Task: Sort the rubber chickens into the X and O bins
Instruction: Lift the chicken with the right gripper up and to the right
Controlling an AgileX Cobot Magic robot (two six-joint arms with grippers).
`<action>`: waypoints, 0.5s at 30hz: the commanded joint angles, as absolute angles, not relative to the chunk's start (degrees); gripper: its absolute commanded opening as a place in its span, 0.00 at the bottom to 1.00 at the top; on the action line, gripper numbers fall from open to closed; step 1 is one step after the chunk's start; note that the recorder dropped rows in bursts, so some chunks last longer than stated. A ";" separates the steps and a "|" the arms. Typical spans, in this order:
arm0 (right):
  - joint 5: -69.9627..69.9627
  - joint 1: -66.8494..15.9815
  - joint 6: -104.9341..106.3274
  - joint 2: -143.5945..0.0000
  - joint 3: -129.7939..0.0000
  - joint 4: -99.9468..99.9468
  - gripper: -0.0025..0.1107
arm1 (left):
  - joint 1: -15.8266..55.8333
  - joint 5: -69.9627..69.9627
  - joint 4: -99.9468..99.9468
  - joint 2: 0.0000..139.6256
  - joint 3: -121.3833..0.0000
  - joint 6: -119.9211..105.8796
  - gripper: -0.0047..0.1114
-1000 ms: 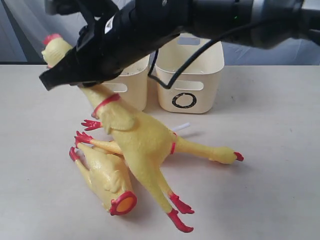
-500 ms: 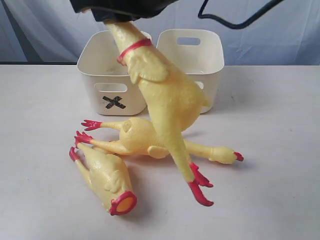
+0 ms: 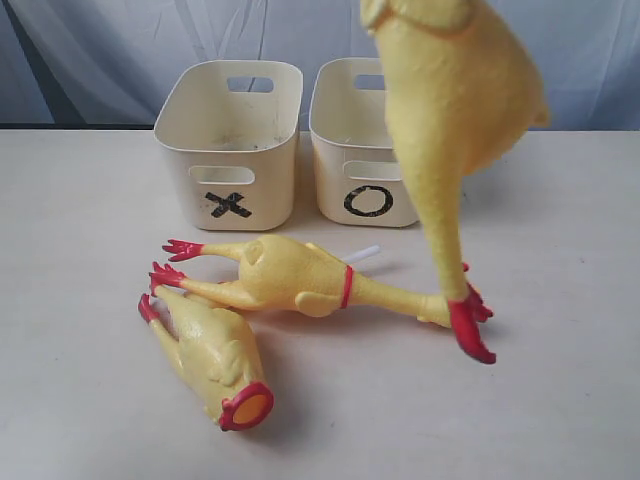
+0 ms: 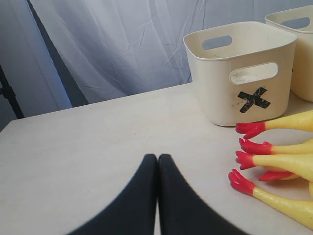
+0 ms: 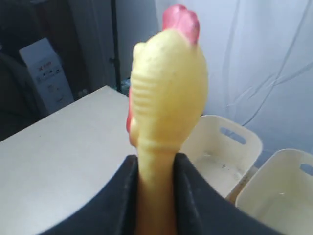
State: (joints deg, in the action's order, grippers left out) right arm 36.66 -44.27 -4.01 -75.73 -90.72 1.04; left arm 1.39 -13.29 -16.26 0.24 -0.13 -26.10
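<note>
A whole rubber chicken (image 3: pixel 450 120) hangs high in front of the O bin (image 3: pixel 362 150), red feet dangling well above the table. My right gripper (image 5: pixel 155 164) is shut on its neck, the head (image 5: pixel 168 83) sticking out beyond the fingers; the gripper itself is out of the exterior view. A second chicken (image 3: pixel 300 278) lies on the table in front of the X bin (image 3: pixel 228 140), a white tube (image 3: pixel 364 253) behind it. The headless body (image 3: pixel 208 355) lies nearer. My left gripper (image 4: pixel 157 159) is shut and empty, low over the table left of the red feet (image 4: pixel 249 147).
Both bins (image 5: pixel 222 156) look empty inside, apart from some specks. A pale curtain hangs behind the table (image 3: pixel 80 250). The X bin (image 4: pixel 244 73) stands ahead of the left gripper, to its right.
The held chicken has risen and swung right, from over the X bin to in front of the O bin. The right arm has left the exterior view. The lying chickens stay put.
</note>
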 commanded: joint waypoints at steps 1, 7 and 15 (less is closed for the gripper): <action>36.46 -44.01 -11.43 -70.11 -91.08 10.89 0.01 | 1.22 -12.88 -16.22 0.00 0.00 -25.92 0.04; 37.18 -44.01 -28.81 -64.62 -91.08 31.68 0.01 | 1.22 -12.88 -16.22 0.00 0.00 -25.92 0.04; 38.84 -44.01 -42.70 -62.48 -91.08 49.40 0.01 | 1.22 -12.88 -16.22 0.00 0.00 -25.92 0.04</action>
State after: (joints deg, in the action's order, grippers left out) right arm 38.55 -44.27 -39.03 -62.85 -90.72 43.99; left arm 1.39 -13.29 -16.26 0.24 -0.13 -26.10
